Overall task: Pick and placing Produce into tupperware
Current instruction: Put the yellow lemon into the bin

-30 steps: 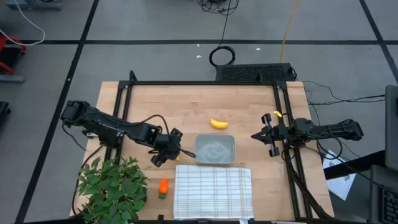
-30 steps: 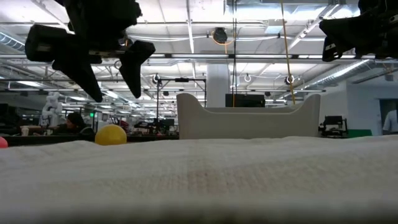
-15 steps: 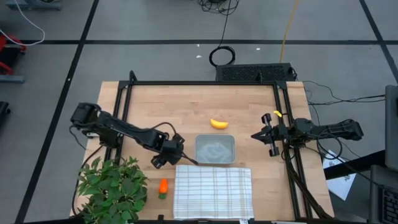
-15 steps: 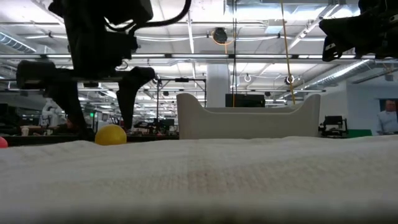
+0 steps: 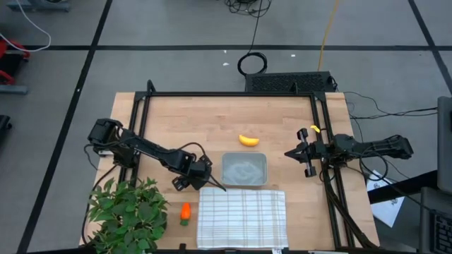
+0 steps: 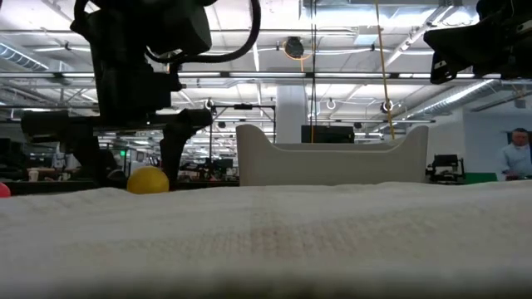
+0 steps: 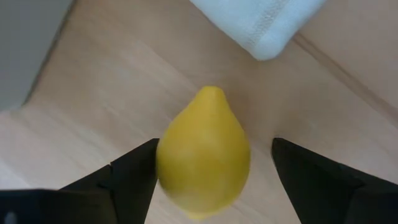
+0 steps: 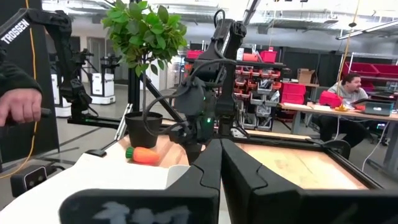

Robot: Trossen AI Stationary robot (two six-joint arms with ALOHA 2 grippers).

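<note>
Lemon (image 7: 204,152) between spread left gripper (image 7: 211,180) fingers, beside cloth (image 7: 258,25) corner; right gripper (image 5: 302,153) clenched.

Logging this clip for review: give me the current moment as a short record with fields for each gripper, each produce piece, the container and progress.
left gripper: open, low over the table, fingers on either side of the lemon, not yet closed
right gripper: shut, waiting at the table's right side
banana: on the table, behind the tupperware
carrot: on the table between plant and cloth
tupperware: no produce seen inside
progress: nothing placed yet
</note>
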